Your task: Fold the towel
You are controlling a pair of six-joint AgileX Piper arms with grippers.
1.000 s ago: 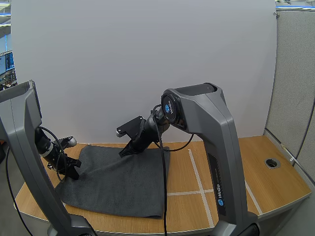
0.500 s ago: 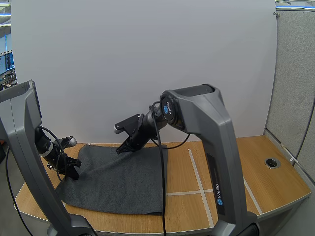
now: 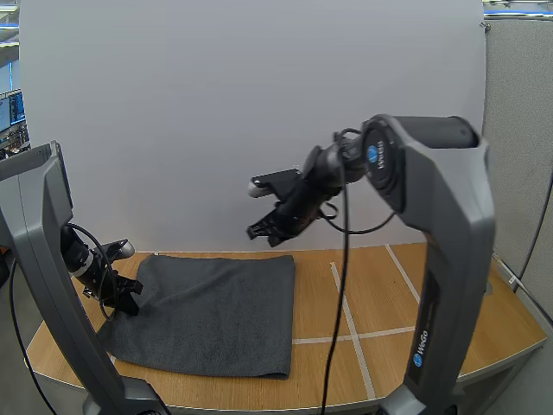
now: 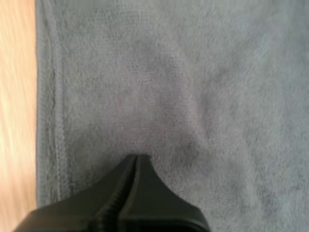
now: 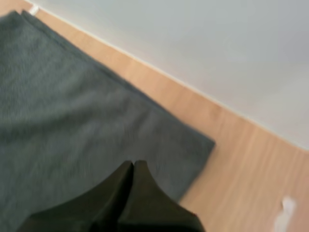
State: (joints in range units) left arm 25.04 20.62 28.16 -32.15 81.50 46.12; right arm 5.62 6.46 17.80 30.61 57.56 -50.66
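- Left claw point(image 4: 137, 158): fingers closed together into one wedge. The tip touches the towel point(image 4: 193, 87) near its hemmed left edge, and the fabric puckers faintly at the tip.
- Right claw point(image 5: 133, 164): fingers closed together, holding nothing, raised well above the towel's far edge.
- Towel: spread flat on the left part of the bench point(image 3: 467, 311), with its front and left edges near the bench rims.
- Wood surface extends to the right of the towel, crossed by white lines point(image 3: 350, 322).
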